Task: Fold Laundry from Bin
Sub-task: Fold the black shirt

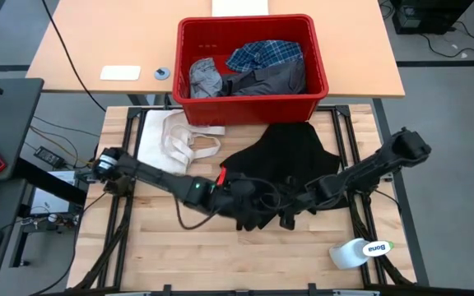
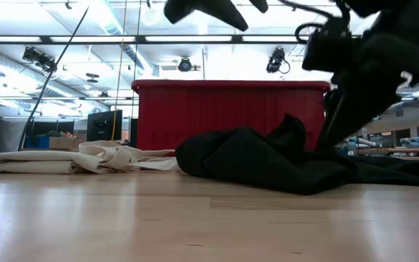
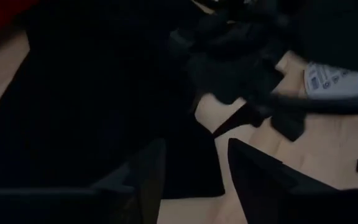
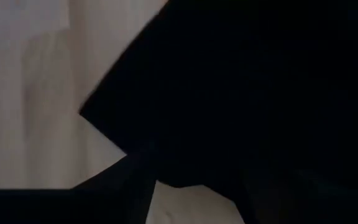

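Right gripper's jaws at black garment (image 1: pixel 282 160) front edge, w/ bin (image 1: pixel 252 105) behind.

Bin (image 1: pixel 252 103) sits at the table's (image 1: pixel 163 255) back with laundry (image 1: pixel 249 70) in it, another garment (image 1: pixel 282 160) lying just in front.

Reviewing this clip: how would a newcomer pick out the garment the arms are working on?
Start from the red bin at the table's far edge. Directly in front of it, on the wooden tabletop, lies the black garment. It is the only dark cloth outside the bin; the cream cloth with strap loops lies beside it.
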Tool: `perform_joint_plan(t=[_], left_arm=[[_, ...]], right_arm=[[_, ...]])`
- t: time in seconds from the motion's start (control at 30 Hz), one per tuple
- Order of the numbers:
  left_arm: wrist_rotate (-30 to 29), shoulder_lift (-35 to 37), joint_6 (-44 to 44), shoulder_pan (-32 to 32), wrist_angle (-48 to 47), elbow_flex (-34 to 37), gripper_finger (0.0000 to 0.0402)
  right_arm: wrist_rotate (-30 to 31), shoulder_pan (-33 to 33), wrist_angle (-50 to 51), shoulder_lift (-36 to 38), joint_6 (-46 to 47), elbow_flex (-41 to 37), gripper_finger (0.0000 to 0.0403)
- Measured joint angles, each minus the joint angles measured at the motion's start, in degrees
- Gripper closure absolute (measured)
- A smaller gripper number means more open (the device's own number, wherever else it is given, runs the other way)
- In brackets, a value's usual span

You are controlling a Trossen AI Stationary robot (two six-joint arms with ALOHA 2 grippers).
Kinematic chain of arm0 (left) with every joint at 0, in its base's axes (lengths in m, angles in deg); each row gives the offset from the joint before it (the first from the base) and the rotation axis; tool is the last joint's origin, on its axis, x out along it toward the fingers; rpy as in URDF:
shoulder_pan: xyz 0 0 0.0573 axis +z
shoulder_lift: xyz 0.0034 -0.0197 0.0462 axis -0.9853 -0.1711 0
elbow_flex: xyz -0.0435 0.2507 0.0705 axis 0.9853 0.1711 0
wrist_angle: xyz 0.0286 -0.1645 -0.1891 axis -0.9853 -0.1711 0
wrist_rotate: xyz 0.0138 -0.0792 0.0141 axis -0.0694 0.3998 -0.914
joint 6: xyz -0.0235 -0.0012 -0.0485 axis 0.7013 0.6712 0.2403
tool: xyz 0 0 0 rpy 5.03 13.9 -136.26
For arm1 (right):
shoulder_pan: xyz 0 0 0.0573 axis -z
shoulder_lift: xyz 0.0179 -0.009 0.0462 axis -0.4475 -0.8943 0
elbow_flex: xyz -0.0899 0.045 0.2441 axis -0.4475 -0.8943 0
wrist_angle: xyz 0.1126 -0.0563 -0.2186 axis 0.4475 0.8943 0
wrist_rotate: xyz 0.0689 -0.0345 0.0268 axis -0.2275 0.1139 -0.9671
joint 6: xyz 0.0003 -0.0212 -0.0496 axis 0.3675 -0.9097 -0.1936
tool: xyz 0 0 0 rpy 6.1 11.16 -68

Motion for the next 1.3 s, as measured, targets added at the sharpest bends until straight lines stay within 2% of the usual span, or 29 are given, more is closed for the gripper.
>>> perform_joint_plan(t=[0.1,0.2,0.4,0.63,0.83,1.0,1.2,1.3], left_arm=[[-2.89,0.00,3.09,-1.59,-0.46,0.01,0.0228],[-3.20,-0.02,5.38,-2.32,-0.92,0.01,0.0228],[-3.18,-0.02,7.95,-4.16,-0.99,0.01,0.0228],[-3.13,-0.04,9.44,-4.64,-1.45,0.01,0.0228],[-3.09,-0.04,9.74,-5.18,-1.42,0.01,0.0228],[-2.96,-1.74,8.48,-4.60,-1.99,-0.01,0.0228],[4.25,-8.81,5.44,2.89,-1.30,-0.01,0.0228],[4.28,-12.18,4.03,7.42,-0.37,-0.01,0.0228]], right_arm=[[2.13,0.00,-1.35,-3.19,0.05,0.00,0.0162],[4.98,0.00,-2.71,-4.97,1.52,0.00,0.0181],[5.69,0.00,-4.71,-4.34,1.68,0.02,0.0268],[1.60,1.62,-4.99,-4.95,2.79,0.00,0.0389],[-1.26,3.60,-6.01,-4.75,4.70,0.02,0.0397],[-3.81,3.80,-2.93,-0.89,8.96,0.02,0.0386],[-3.76,3.80,3.80,9.81,13.94,0.02,0.0376],[-3.54,3.80,6.04,14.88,14.84,0.02,0.0376]])
